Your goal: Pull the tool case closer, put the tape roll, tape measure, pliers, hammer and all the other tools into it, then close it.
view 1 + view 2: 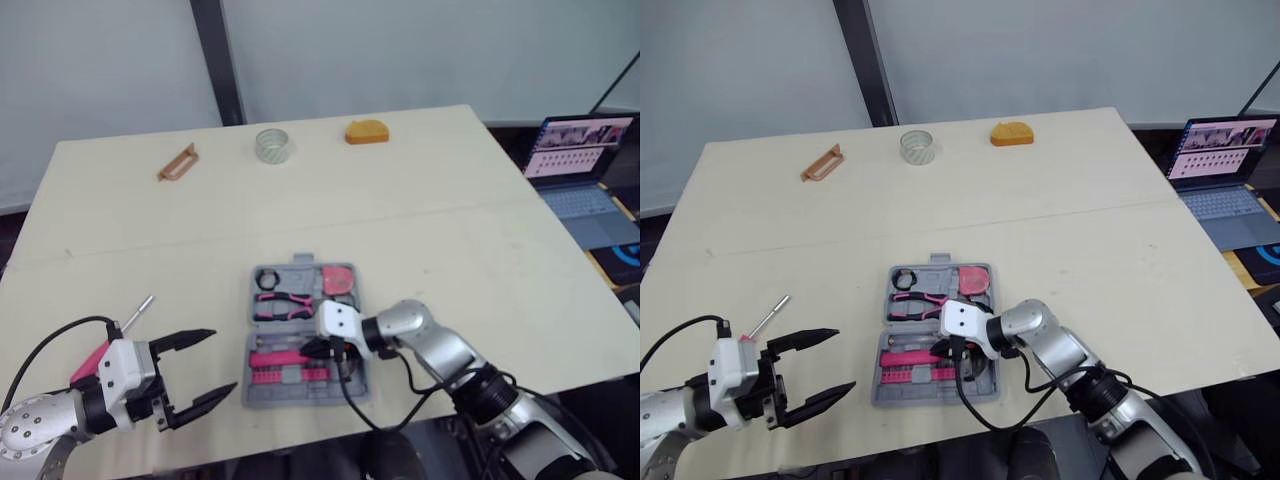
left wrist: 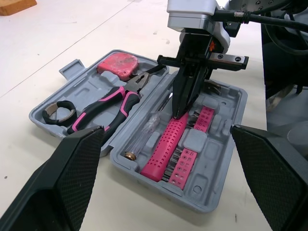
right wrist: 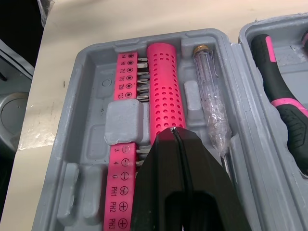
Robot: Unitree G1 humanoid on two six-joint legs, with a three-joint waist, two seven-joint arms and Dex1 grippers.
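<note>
Tool case [image 1: 262, 392] lies open. Right gripper [image 2: 180, 113], fingers pressed together, touches the pink handle [image 3: 163, 91]. Left gripper [image 1: 222, 360] spreads wide, holding nothing.

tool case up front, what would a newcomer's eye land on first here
The open grey tool case near the front edge of the table, full of bright pink tools such as the pliers. The right end effector is shut, tips down on the pink handle inside it; the left end effector hangs open at front left, by a screwdriver on the table.
</note>
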